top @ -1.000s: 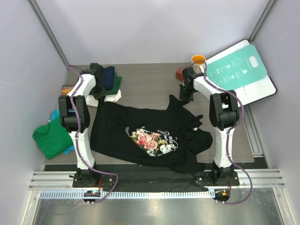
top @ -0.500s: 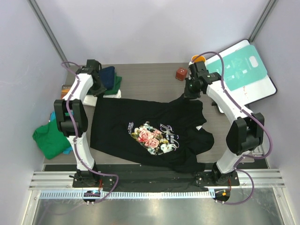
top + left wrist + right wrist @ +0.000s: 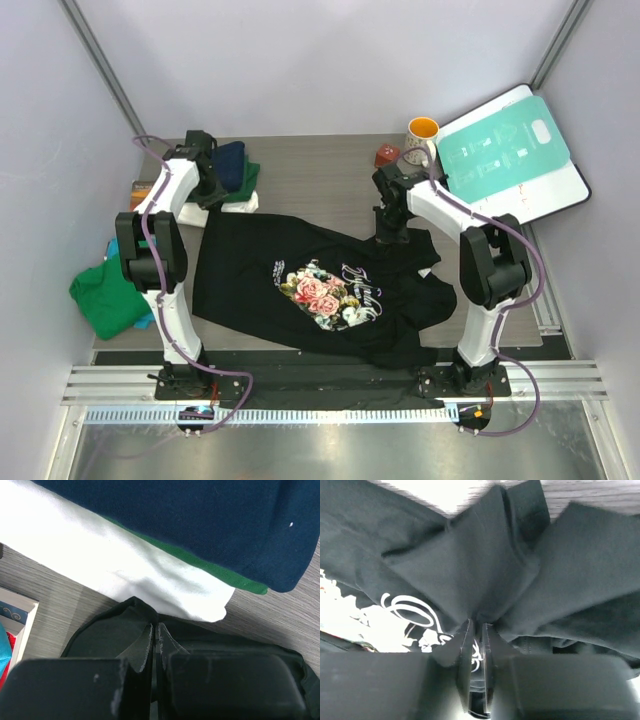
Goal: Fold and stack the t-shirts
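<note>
The black t-shirt (image 3: pixel 320 290) with the pink rose print lies spread face up across the table. My left gripper (image 3: pixel 211 197) is shut on its far left corner (image 3: pixel 115 635), right beside a folded stack: a navy t-shirt (image 3: pixel 200 525) on a green one (image 3: pixel 220 572) on a white layer (image 3: pixel 125 575). My right gripper (image 3: pixel 388 237) points down at the shirt's far right part. Its jaws stand a narrow slit apart with bunched black cloth (image 3: pixel 485 575) gathered into the tips (image 3: pixel 477 624). A loose green t-shirt (image 3: pixel 110 295) lies over a teal one (image 3: pixel 118 245) at the left.
A teal-and-white board (image 3: pixel 510 150) leans at the back right, with an orange mug (image 3: pixel 423 130) and a small red-brown object (image 3: pixel 386 155) beside it. A small book (image 3: pixel 142 187) lies at the table's left edge, behind the left arm. Grey walls close in both sides.
My right arm has swung inward and toward the front, with the shirt's far right part still gathered at its fingertips. Its jaws have started to part. The left gripper has stayed shut at the stack.
</note>
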Action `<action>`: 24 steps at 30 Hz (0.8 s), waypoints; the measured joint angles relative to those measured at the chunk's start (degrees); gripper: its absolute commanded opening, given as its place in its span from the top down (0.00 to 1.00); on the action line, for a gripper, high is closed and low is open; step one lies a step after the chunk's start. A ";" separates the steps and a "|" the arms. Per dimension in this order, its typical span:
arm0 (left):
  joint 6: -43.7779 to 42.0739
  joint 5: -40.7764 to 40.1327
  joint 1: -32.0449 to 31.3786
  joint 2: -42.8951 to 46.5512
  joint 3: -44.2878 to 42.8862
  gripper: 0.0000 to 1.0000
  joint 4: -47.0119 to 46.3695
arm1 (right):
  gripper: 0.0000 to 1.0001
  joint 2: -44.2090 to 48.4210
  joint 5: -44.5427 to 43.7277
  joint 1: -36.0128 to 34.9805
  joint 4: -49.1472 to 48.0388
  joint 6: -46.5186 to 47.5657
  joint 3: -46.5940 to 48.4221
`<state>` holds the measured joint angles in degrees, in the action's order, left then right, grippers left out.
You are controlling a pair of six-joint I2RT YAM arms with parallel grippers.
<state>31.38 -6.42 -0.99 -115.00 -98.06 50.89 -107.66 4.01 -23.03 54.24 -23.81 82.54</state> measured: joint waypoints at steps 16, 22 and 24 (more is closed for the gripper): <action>-0.37 0.04 0.00 0.02 0.42 1.00 -0.04 | 0.47 3.50 -9.05 12.00 -4.39 2.40 9.55; -0.42 0.07 0.00 0.02 0.81 1.00 -0.13 | 0.47 -7.87 -6.23 15.37 -6.05 5.64 11.56; -0.42 0.07 0.00 0.02 1.16 1.00 -0.13 | 0.46 -10.62 -4.61 15.02 -6.03 6.16 11.56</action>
<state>30.96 -6.35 -0.99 -114.98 -96.90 50.76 -118.28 -0.60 -8.01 48.21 -17.65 94.11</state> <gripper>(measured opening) 0.005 0.533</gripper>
